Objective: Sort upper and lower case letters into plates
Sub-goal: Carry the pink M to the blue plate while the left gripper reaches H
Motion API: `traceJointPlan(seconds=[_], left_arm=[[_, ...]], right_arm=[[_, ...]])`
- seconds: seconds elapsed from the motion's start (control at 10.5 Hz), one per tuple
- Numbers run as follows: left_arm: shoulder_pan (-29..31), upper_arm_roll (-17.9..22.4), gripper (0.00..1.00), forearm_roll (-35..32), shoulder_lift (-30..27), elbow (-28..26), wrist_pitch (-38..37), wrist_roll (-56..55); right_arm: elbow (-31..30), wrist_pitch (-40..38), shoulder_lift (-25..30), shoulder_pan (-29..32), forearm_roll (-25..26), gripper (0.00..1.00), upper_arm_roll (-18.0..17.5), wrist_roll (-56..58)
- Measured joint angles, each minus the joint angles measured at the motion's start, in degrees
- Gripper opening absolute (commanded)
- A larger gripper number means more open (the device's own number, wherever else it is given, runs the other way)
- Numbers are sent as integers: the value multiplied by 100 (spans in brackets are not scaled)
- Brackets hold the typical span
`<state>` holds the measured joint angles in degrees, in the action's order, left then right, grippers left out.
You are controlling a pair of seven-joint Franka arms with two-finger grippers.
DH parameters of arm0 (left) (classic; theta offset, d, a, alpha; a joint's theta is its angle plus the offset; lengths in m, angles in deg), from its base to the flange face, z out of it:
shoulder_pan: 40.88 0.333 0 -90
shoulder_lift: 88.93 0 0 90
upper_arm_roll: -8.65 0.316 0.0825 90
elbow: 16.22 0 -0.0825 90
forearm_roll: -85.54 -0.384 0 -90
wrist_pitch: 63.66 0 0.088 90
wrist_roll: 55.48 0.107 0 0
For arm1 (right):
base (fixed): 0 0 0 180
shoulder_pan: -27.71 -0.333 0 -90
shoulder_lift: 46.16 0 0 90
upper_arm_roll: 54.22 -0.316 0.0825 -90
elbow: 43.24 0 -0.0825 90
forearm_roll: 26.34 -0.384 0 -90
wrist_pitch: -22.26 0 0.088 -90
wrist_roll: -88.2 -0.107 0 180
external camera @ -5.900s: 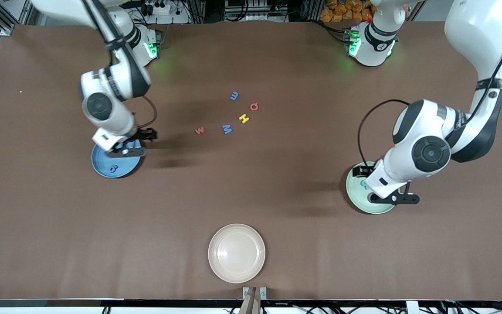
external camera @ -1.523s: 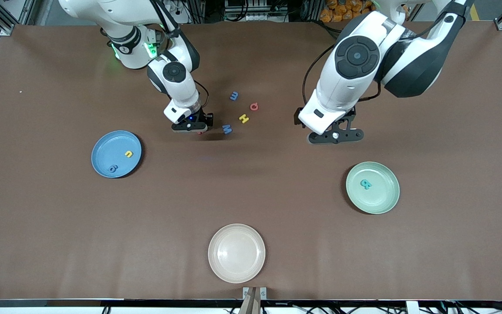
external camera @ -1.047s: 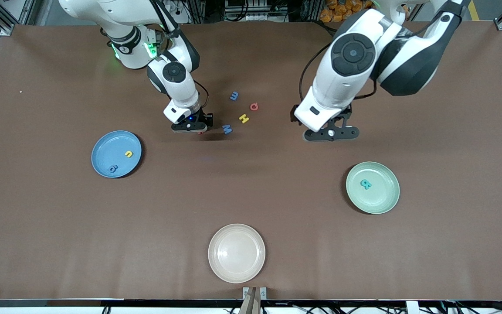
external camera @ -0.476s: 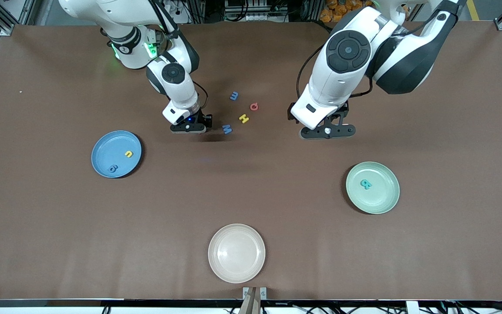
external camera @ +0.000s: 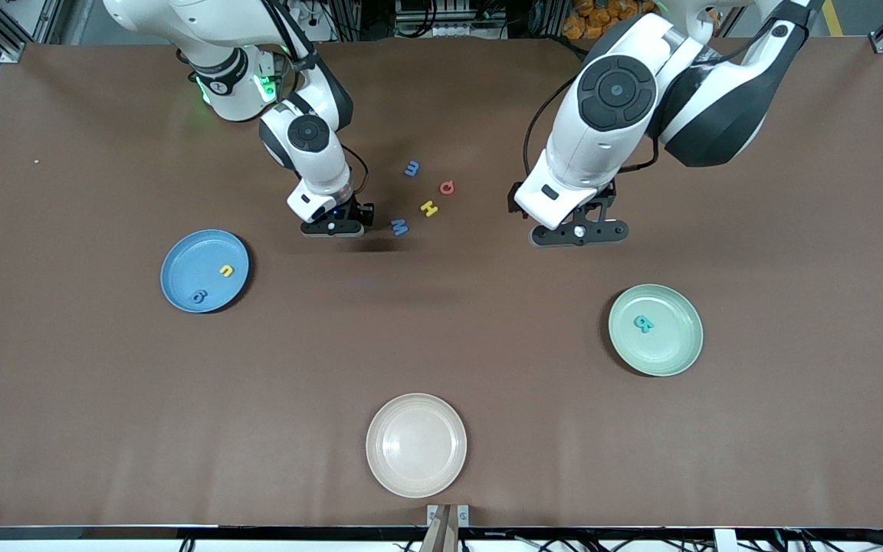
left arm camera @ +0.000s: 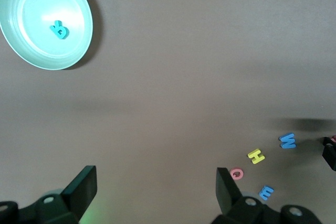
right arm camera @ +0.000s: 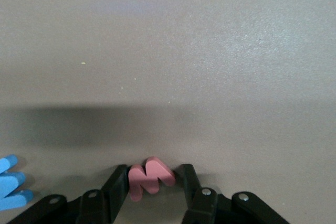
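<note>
My right gripper is closing on a small red letter, low at the table beside a blue letter, which also shows in the right wrist view. A yellow H, a red Q and a second blue letter lie close by. The blue plate holds a yellow letter and a blue letter. The mint green plate holds a teal letter. My left gripper is open and empty over bare table, between the letters and the mint plate.
A cream-white plate sits near the table's front edge, nearest the front camera. The brown table runs wide between the three plates. The left wrist view shows the yellow H, red Q and both blue letters.
Both grippers have left their plates and come to the letter cluster. Over the last second the right gripper stays at the red letter, and the left gripper shifts slightly.
</note>
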<state>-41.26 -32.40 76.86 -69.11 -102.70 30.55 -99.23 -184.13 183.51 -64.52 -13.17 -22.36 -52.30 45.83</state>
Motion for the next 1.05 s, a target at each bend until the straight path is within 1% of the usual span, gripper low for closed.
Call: traceJointPlan(seconds=[0.38, 0.48, 0.67, 1.05], left_arm=[[0, 0, 100, 0, 3, -19, 0, 0], [0, 0, 100, 0, 3, -22, 0, 0], [-3, -1, 100, 0, 4, -32, 0, 0], [-55, -11, 100, 4, 7, -56, 0, 0]], right_arm=[[21, -6, 0, 1, 0, 39, 10, -1], [22, -11, 5, 1, 0, 33, 10, -1], [30, -17, 12, 2, 0, 31, 14, -1], [30, -17, 12, 2, 0, 31, 14, -1]])
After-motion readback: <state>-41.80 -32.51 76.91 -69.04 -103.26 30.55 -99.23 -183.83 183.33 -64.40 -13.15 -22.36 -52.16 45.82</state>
